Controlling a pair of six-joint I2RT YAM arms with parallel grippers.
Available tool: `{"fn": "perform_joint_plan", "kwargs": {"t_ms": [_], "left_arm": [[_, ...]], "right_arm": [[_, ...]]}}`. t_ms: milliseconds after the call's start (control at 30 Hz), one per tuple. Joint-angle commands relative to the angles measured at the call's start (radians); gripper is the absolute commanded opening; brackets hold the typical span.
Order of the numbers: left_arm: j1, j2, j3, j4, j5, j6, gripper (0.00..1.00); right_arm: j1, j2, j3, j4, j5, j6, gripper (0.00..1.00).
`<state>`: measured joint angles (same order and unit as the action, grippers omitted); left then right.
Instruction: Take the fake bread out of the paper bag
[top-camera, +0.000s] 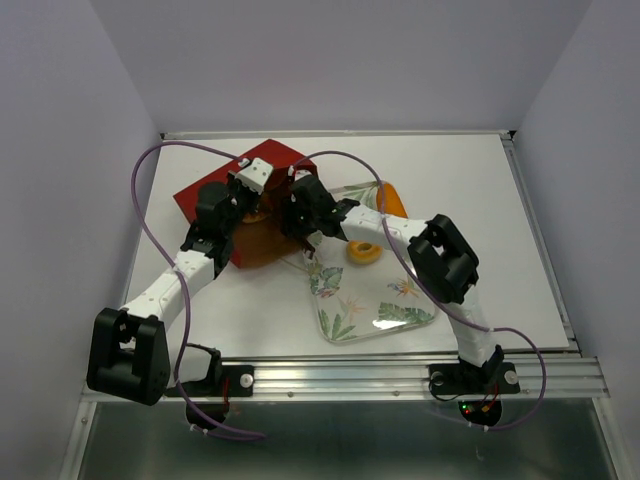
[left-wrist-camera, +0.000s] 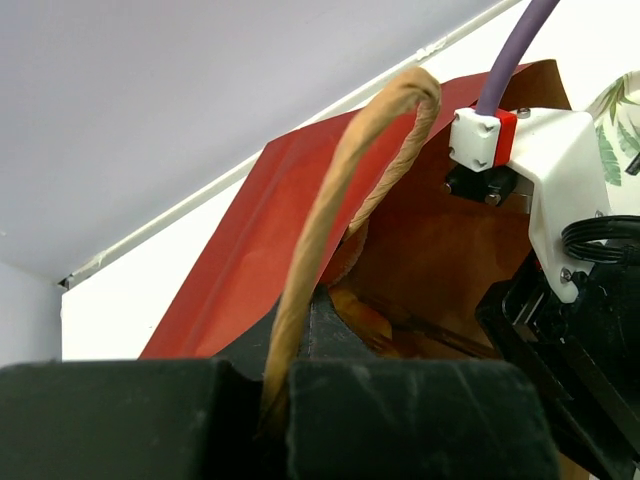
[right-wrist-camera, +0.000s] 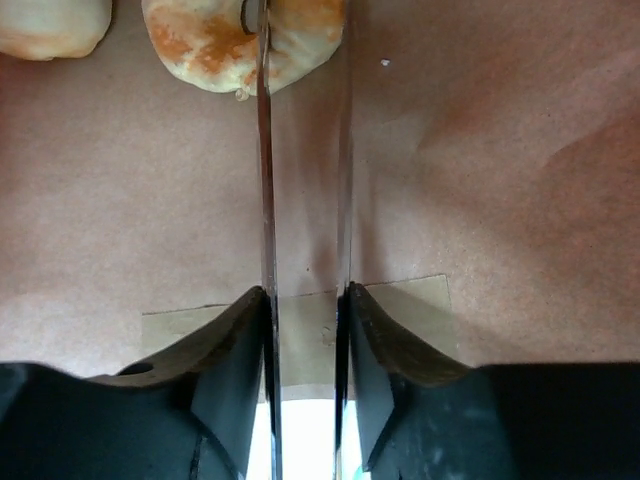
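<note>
The left arm is stretched forward and to the right from its base, and the left hand is clamped on a twine handle. The right arm is raised to a bent elbow and folded back leftward. The right hand is held near the left one, its fingers parallel with a narrow gap between them.
</note>
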<state>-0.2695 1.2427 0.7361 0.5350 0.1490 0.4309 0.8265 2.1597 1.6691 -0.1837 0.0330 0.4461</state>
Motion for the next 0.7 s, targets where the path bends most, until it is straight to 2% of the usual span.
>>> {"fn": "perform_joint_plan", "kwargs": {"t_ms": [0,100,133,233,500,667], "left_arm": [[-0.014,-0.011,0.049,0.077,0.003,-0.027,0.0],[-0.014,-0.008,0.051,0.079,-0.003,-0.026,0.0],[-0.014,-0.006,0.051,0.079,-0.006,-0.026,0.0],[-0.016,0.004,0.055,0.079,-0.026,-0.032,0.0],[-0.016,0.014,0.057,0.08,-0.08,-0.038,0.0],[-0.016,0.015,0.059,0.08,-0.109,-0.041,0.0]], "right_arm": [[0.01,0.003,0.06,0.024,0.039,0.003,0.33],[0.01,-0.021,0.049,0.024,0.047,-0.004,0.23],[0.01,-0.03,0.044,0.026,0.05,-0.006,0.13],[0.01,-0.083,0.014,0.027,0.059,-0.017,0.01],[0.01,-0.271,-0.124,0.058,0.027,-0.024,0.01],[0.01,-0.45,-0.242,0.056,-0.005,-0.017,0.01]]}}
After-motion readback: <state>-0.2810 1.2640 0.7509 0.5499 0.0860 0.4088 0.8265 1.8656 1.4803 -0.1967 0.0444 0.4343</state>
